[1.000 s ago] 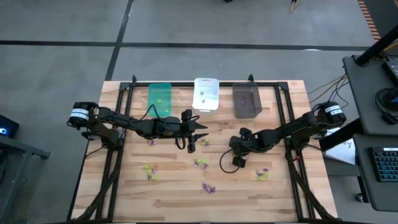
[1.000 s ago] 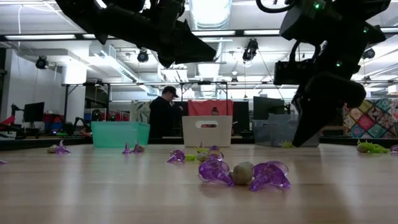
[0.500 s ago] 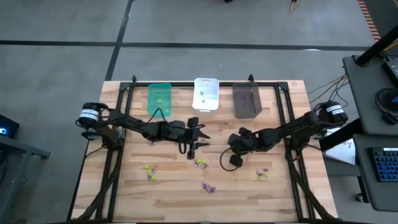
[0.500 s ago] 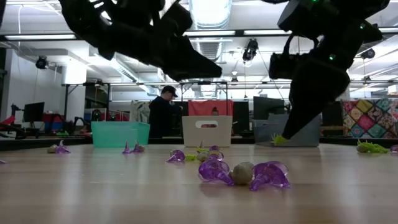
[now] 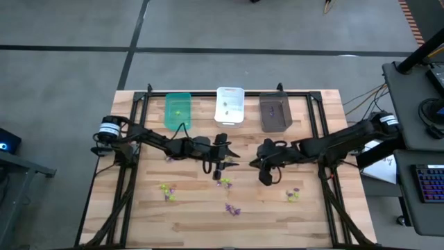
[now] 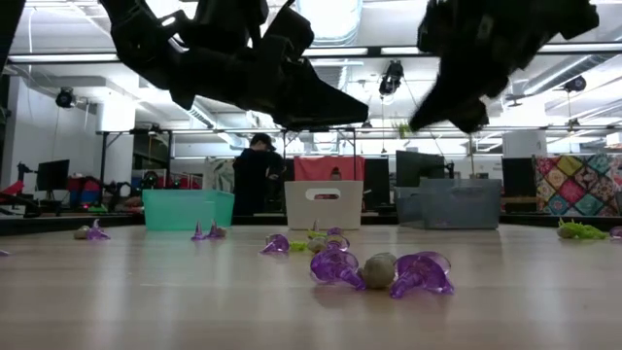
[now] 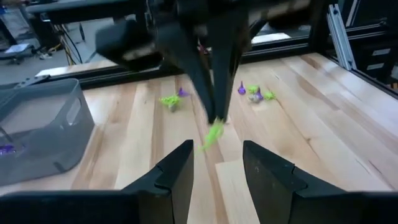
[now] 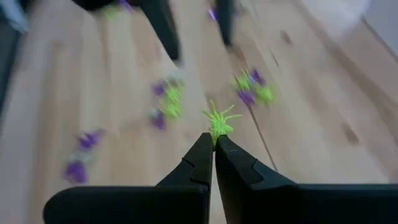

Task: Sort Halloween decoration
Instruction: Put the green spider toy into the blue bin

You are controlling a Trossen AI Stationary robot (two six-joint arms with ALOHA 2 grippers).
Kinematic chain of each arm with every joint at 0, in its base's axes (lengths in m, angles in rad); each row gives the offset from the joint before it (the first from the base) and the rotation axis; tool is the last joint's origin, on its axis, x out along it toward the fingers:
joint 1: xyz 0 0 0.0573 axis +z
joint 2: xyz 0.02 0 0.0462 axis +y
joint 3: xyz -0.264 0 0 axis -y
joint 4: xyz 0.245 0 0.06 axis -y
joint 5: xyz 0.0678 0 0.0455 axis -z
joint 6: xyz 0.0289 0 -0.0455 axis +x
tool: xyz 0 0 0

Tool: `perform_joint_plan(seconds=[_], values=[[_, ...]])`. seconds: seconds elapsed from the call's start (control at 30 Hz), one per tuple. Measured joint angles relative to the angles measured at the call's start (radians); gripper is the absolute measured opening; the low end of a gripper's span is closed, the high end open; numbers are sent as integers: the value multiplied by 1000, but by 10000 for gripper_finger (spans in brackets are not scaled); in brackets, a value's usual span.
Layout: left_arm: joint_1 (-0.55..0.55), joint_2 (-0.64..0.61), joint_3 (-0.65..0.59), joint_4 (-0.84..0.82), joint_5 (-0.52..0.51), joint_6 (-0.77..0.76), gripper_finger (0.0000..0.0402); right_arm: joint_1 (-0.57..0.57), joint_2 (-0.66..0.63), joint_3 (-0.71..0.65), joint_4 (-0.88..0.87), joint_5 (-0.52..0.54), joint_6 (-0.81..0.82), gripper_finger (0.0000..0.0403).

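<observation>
Above the wooden tabletop (image 5: 187,208), the right gripper (image 8: 213,144) is now lifting a spiky yellow-green plastic trinket (image 8: 219,122) in closed jaws, ready for binning, while the left gripper (image 7: 216,163), jaws apart, is advancing empty.

Top-down: left gripper (image 5: 231,156) and right gripper (image 5: 252,163) both over mid-table, tips near each other but apart, with a small cluster of purple and yellow-green trinkets (image 5: 223,182) on the wooden table (image 5: 187,215) just in front of the left one. More trinkets lie scattered toward the near edge: one group on the left (image 5: 166,189), one at centre (image 5: 232,209), one on the right (image 5: 293,194). Green bin (image 5: 177,110), white bin (image 5: 229,104) and dark grey bin (image 5: 275,112) sit in a row along the far edge
</observation>
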Motion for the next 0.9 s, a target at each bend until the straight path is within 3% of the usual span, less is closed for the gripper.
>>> perform_joint_plan(seconds=[0.37, 0.7, 0.9], values=[[0, 4, 36, 8, 33, 5, 159, -4, -24, 0, 98, -19, -84, 8], [-1, 4, 38, 8, 50, 18, 159, -6, -22, 0, 118, -19, -109, 8], [-1, 4, 38, 9, 49, 18, 137, -6, -22, 0, 118, -19, -109, 9]])
